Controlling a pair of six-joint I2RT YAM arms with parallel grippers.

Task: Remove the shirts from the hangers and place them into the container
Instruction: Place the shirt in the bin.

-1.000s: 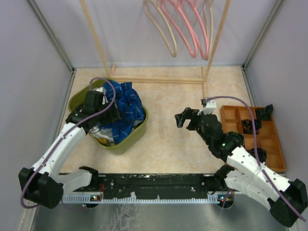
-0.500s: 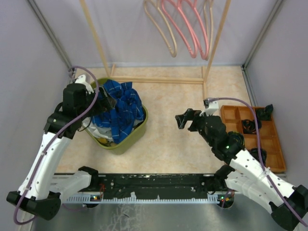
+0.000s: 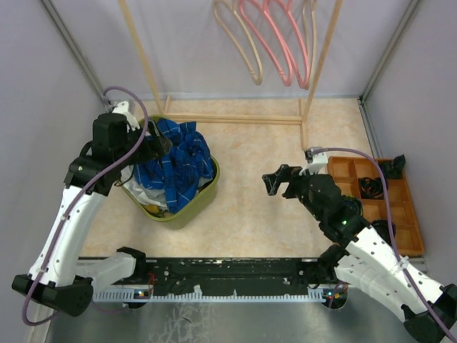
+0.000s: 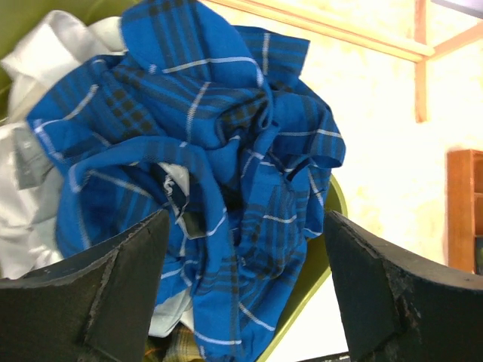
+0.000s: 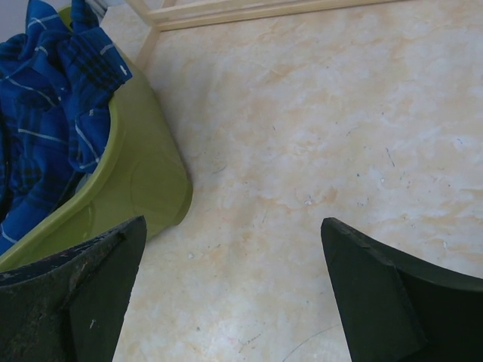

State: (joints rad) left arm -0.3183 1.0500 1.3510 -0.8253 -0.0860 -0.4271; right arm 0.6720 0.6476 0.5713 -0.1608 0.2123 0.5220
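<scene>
— What does the place look like?
— A pale, marbled beige tabletop (image 3: 257, 221) boxed in by plain grey walls (image 3: 43, 107). A wooden rack (image 3: 146, 64) stands along the far edge, and pink and pale wood-coloured hangers (image 3: 275, 43) hang from its top.

— Where's the container?
— The olive-green container (image 3: 207, 191) sits near the left edge, in the far half of the tabletop, just in front of the rack's low rail. It's heaped full. A blue shirt (image 3: 175, 166) with thin white check lines lies crumpled on top and rises above the rim. A white shirt (image 4: 45, 53) lies under it on the side toward the left edge. A bit of yellow plaid cloth (image 4: 175, 348) shows low down in the left wrist view.

— And the left hand?
— The left hand (image 3: 156, 145) hangs over the container's far-left corner, pointed at the heap. Its fingers (image 4: 124, 294) stand wide apart, and the blue shirt shows between them but isn't pinched. Whether they brush the cloth, I can't tell.

— The right one?
— The right hand (image 3: 278, 180) is over bare tabletop near the middle, well apart from the container, with its fingers spread wide and nothing between them. An orange tray (image 3: 400, 221) holding black parts (image 3: 391, 168) lies by the right edge, beside that arm.
</scene>
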